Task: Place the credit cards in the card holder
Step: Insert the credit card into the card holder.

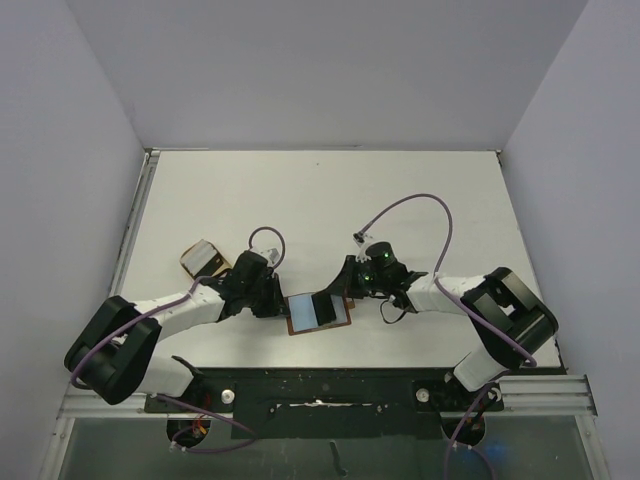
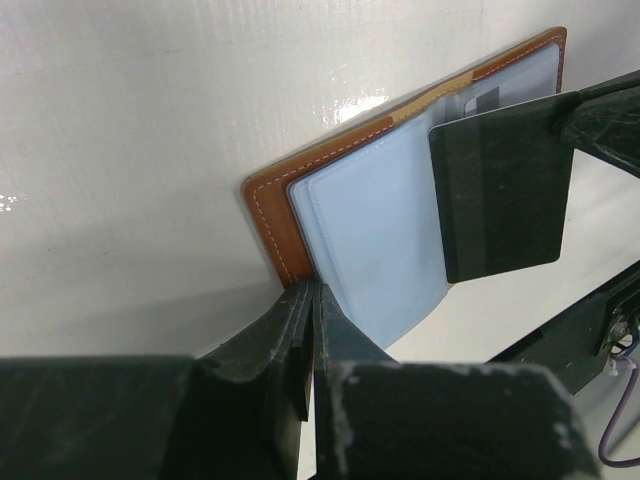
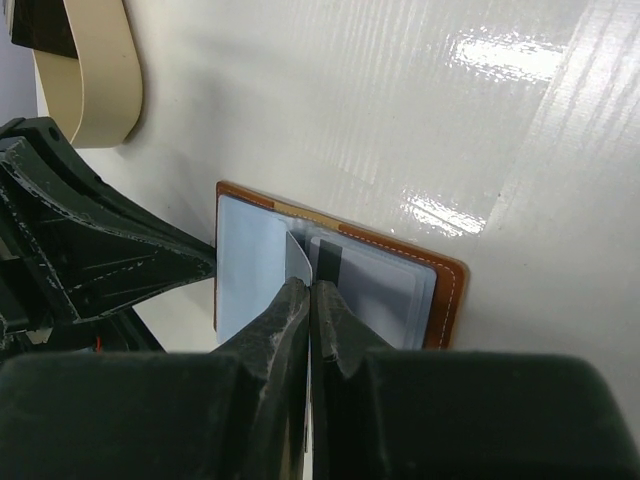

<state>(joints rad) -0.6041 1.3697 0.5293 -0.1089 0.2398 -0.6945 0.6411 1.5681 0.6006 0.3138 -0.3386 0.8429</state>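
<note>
Mid-table, one wallet (image 1: 305,315) lies open. Left gripper (image 2: 312,292) is pinching its edge, right gripper (image 3: 310,290) is pinching one card (image 2: 505,185) over the blue inside. One dish (image 3: 100,90) sits nearby.

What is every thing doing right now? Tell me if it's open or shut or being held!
card holder: open, lying on the table, pale blue inside facing up.
credit card: pinched and held over the open card holder.
left gripper: shut on the card holder's edge.
right gripper: shut on the credit card.
tan dish: on the table, apart from the card holder, nothing gripping it.
</note>
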